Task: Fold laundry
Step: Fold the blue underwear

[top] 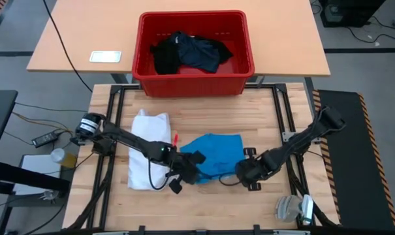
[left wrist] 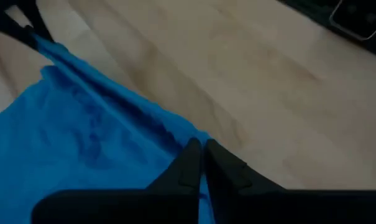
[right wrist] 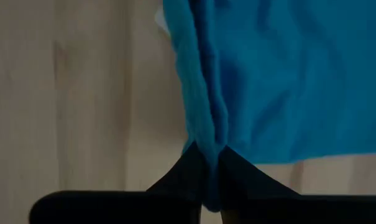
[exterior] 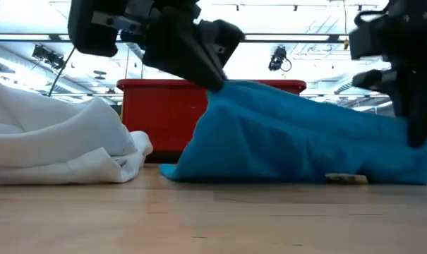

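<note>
At the near middle of the pale wooden slatted surface [top: 204, 124] lies the small bright blue cloth piece [top: 213, 156], its long axis running left-right across the surface, roughly parallel to the near edge. The left pincer [top: 192, 171] is clenched on the blue piece's near-left corner; in the left wrist view the two dark fingers [left wrist: 189, 167] pinch a thin blue hem w/ the wood beyond. The right pincer [top: 244, 171] is clenched on the near-right corner; right wrist view shows a bunched ridge of blue fabric running straight into the closed tips. In the low view the cloth is lifted at both gripped ends, higher on the left pincer's side, sloping down toward the right pincer, w/ the rest of its bottom edge resting on the wood.

Just left of the blue piece, touching or nearly so, lies the white soft shirt [top: 148, 149], folded into a long strip w/ its long axis running near-far. Beyond the surface's far edge sits the red plastic crate [top: 196, 81] on a tan tabletop [top: 73, 46], holding crumpled black and dark navy garments [top: 187, 52].
</note>
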